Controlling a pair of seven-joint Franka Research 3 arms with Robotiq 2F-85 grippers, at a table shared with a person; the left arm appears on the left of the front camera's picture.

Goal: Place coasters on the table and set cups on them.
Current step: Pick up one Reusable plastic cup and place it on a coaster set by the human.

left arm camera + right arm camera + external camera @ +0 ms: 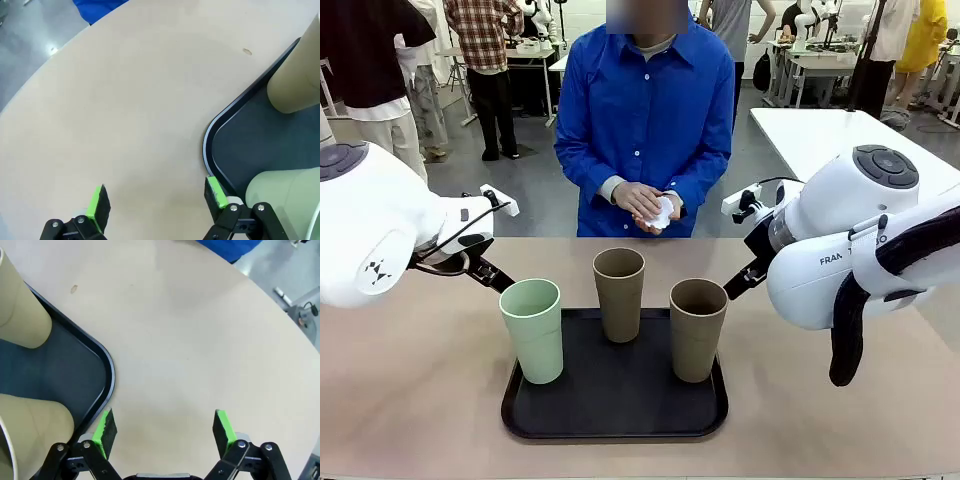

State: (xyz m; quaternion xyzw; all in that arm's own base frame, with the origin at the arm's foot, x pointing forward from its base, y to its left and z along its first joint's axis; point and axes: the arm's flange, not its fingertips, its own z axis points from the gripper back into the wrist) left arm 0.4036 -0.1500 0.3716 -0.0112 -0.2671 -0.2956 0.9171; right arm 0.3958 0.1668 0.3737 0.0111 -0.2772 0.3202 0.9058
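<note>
Three cups stand on a black tray (620, 420): a mint green cup (532, 330) at the left, a tan cup (619, 293) at the back middle and a second tan cup (698, 328) at the right. Across the beige table (410, 400), a person in a blue shirt holds white coasters (662, 212) in both hands. My left gripper (156, 196) hovers open over bare table just outside the tray's corner (212, 130), beside the mint cup (280, 200). On the other side, my right gripper (165, 426) is open and empty next to the tray's rim (107, 370) and a tan cup (30, 432).
A white table (830, 130) stands behind at the right. People and other tables fill the far background. Bare tabletop lies on both sides of the tray and between it and the person.
</note>
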